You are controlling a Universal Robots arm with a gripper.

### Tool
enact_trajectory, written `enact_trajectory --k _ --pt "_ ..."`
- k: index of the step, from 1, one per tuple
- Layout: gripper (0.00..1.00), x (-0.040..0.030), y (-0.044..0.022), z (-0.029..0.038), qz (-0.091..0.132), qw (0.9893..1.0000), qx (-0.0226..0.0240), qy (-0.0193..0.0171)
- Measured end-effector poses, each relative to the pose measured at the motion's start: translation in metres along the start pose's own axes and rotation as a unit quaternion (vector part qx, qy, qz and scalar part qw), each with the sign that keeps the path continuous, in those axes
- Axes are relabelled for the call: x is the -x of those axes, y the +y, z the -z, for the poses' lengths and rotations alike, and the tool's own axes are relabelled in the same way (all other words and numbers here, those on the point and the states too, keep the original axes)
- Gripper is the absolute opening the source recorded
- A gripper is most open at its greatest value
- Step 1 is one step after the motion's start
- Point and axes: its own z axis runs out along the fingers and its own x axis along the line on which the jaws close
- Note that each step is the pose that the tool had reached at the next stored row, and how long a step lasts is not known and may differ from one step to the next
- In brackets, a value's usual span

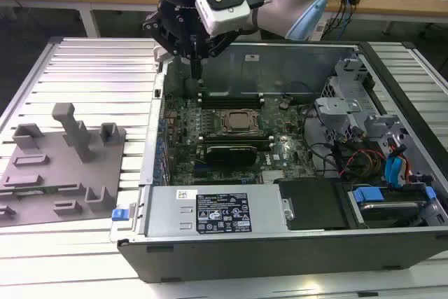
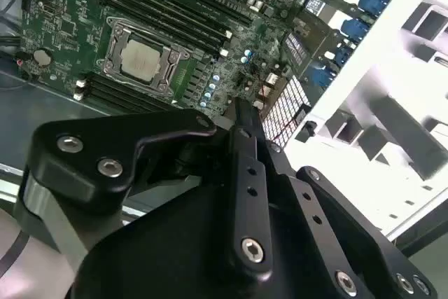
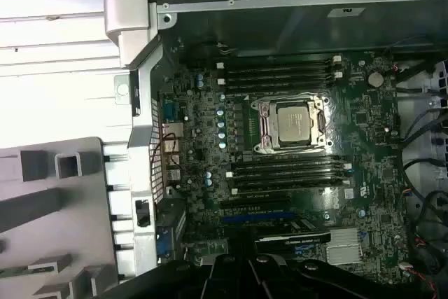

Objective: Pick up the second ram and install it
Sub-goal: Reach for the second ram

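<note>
My gripper (image 1: pixel 194 69) hangs over the back corner of the open computer case (image 1: pixel 140 194), on the exterior view's left, just above the motherboard (image 1: pixel 182 145). Its two dark fingers meet in a thin tip (image 2: pixel 241 111), shut, with nothing showing between them. The processor socket (image 3: pixel 292 122) has a bank of black slots (image 3: pixel 276 75) with white end clips on one side and another bank (image 3: pixel 287 176) on the other. The second ram is hidden; I cannot make out a green stick in or near the slots.
A grey parts fixture (image 1: pixel 56 166) with posts and pockets lies on the ribbed table, on the exterior view's left of the case. Inside the case are a power supply (image 1: pixel 210 208), a black card (image 1: pixel 227 153) and a drive cage with cables (image 1: pixel 378 152).
</note>
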Motion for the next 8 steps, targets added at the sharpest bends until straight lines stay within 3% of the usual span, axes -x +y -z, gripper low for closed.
enact_trajectory --k 1,4,8 --pt "0.11 -0.0036 -0.0003 0.0002 0.000 1.0000 -0.0001 0.0000" --pt "0.11 -0.0249 -0.0018 0.0007 0.000 1.0000 0.0000 -0.0005" --pt "0.11 -0.0395 -0.0029 0.0010 0.000 1.0000 0.0000 -0.0005"
